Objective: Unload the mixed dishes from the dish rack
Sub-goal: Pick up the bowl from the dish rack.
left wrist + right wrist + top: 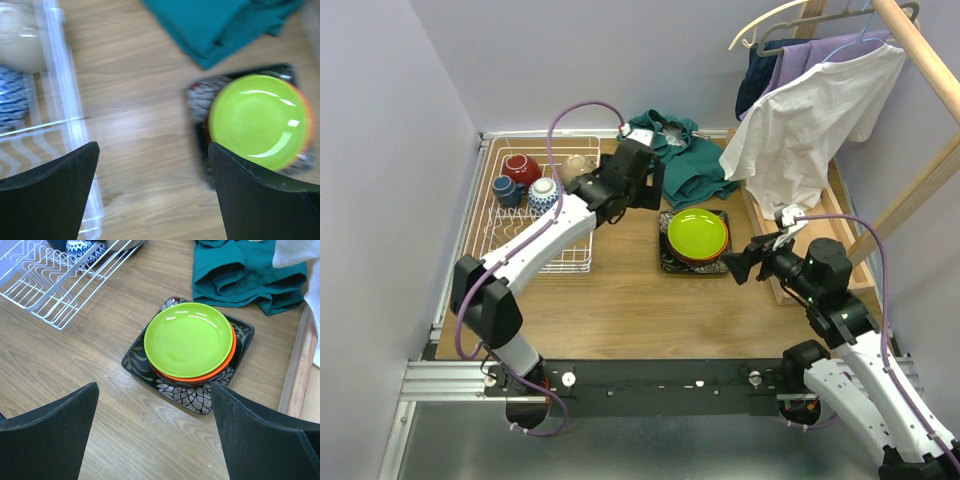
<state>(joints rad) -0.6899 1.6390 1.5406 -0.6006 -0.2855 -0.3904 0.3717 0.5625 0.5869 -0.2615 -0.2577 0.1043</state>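
Since the plates [189, 340] sit stacked outside the dish rack [560, 255], the left gripper [152, 147], wide and empty, should next reach for the blue-white bowl [543, 193].

Overhead and both downward wrist views, lime-green plate [697, 233] shared

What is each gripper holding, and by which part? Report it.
Nothing is held: the left gripper and the right gripper both stand open and empty.
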